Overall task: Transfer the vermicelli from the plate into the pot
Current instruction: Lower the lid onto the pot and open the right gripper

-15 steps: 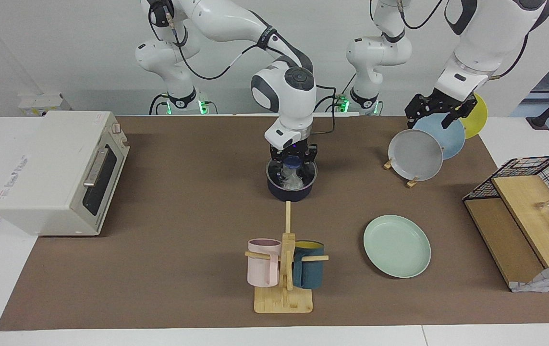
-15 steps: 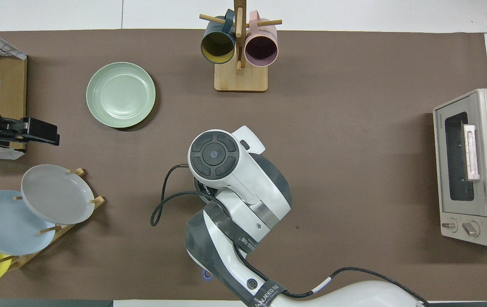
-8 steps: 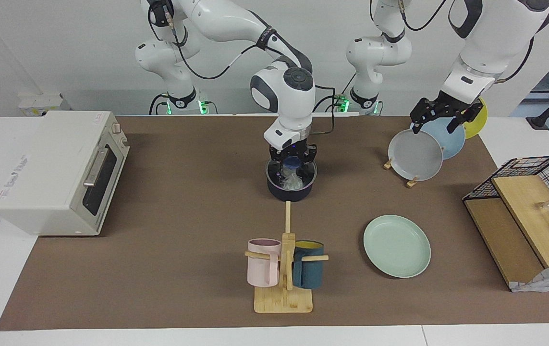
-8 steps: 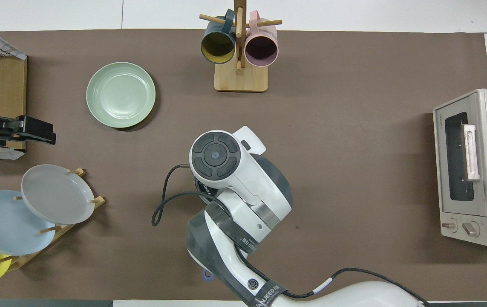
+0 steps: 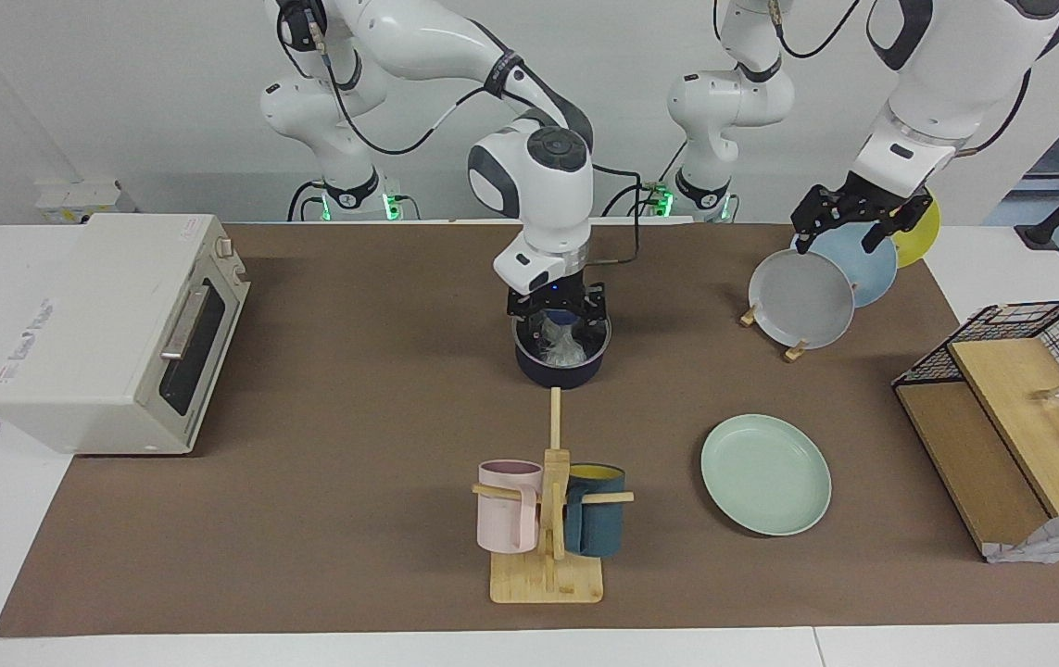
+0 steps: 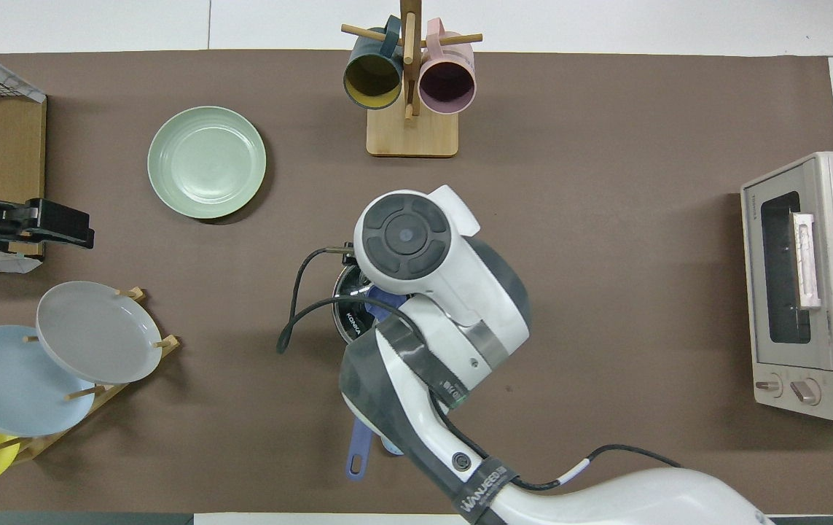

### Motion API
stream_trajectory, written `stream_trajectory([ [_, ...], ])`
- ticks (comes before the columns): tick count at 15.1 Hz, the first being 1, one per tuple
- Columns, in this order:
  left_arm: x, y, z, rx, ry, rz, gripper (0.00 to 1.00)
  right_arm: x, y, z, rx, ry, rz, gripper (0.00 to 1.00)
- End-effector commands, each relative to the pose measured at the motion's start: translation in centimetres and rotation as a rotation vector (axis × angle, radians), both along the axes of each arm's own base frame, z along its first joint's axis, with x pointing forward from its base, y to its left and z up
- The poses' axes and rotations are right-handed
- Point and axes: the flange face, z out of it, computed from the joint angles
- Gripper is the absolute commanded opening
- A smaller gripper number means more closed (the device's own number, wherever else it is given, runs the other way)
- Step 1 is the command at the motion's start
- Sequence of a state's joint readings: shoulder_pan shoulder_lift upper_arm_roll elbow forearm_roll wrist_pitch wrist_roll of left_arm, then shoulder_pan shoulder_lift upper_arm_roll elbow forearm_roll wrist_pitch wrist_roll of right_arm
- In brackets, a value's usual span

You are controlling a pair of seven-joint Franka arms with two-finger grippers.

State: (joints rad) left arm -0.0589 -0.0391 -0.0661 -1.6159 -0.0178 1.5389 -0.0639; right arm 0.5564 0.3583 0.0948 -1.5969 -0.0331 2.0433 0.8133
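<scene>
Right gripper [image 5: 556, 313] has lifted a bit since a second ago, now just over the pot [image 5: 560, 363], fingers parted, holding nothing; vermicelli [image 5: 562, 348] sits inside pot, mid-table; plate [image 5: 765, 474] bare, toward left arm's end, farther from robots than pot; left gripper [image 5: 845, 225] waits over plate rack [image 5: 793, 350], jaws spread, empty.
</scene>
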Motion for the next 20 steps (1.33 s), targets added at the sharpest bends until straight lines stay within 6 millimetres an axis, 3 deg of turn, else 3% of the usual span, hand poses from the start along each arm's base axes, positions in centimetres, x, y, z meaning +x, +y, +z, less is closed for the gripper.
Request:
stream_trajectory([
  [1, -0.3, 0.4, 0.5, 0.017, -0.002, 0.004, 1.00, 2.2, -5.6, 5.9, -0.009, -0.028, 0.019, 1.00],
  [5, -0.3, 0.4, 0.6, 0.018, -0.006, 0.006, 1.00, 3.5, -14.9, 12.3, -0.055, 0.025, 0.069, 1.00],
  [7, -0.3, 0.4, 0.6, 0.018, -0.003, 0.006, 1.00, 3.5, -21.0, 15.1, -0.067, 0.045, 0.073, 1.00],
  [10, -0.4, 0.3, 0.6, 0.019, -0.002, 0.003, 1.00, 3.6, -29.1, 17.0, -0.079, 0.079, 0.091, 1.00],
  [14, -0.3, 0.4, 0.5, 0.020, 0.000, 0.006, 1.00, 1.4, -34.5, 18.1, -0.086, 0.140, 0.098, 1.00],
  [15, -0.3, 0.4, 0.6, 0.020, -0.002, 0.006, 1.00, 1.0, -36.8, 19.1, -0.084, 0.127, 0.079, 1.00],
  [20, -0.4, 0.4, 0.5, 0.020, 0.001, 0.004, 1.00, 0.6, -38.8, 18.4, -0.076, 0.145, 0.181, 1.00],
])
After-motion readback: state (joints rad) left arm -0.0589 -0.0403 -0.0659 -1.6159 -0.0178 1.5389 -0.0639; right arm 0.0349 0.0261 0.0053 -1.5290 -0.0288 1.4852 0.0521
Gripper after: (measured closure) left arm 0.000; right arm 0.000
